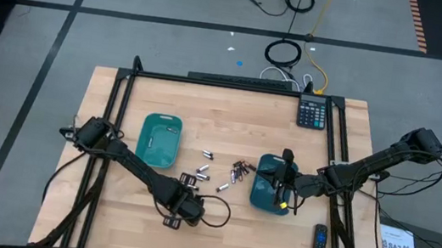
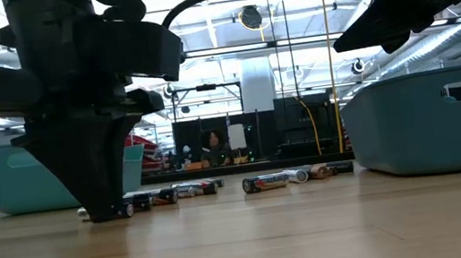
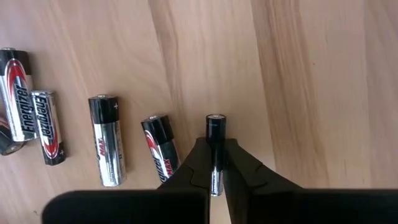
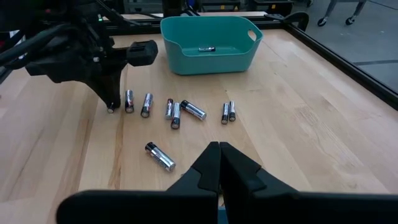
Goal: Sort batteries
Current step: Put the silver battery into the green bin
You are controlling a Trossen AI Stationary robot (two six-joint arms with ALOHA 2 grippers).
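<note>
The left gripper [image 1: 184, 207] is down on the tabletop [image 1: 214, 243] toward its front edge, a little left of the middle, its fingers pinched narrow on a dark thin battery [image 3: 215, 146] that lies flat on the wood. From the wrist camera only the battery's top half shows clear of the fingertips [image 3: 198, 163]; the rest is buried between them. From table height the gripper's bulk hides nearly all of it, leaving a small cap [image 2: 124, 211] at the tip.

Just beside it lie more batteries: a row of five [image 3: 104, 140] next to the gripped one, the outermost cut off at the picture's edge. Others are scattered across the middle of the tabletop [image 1: 236, 171], too small from above to count surely. One battery [image 4: 207, 48] already lies inside the left teal tray [image 1: 159, 139], which stands left of the middle.

The right gripper [image 1: 281, 202] hangs over the right teal tray [image 1: 268, 190], its fingers shut together on nothing; whatever is in that tray is hidden by the arm.

A calculator [image 1: 312, 113] sits at the back right corner, and a remote [image 1: 319, 245] near the front right corner.
</note>
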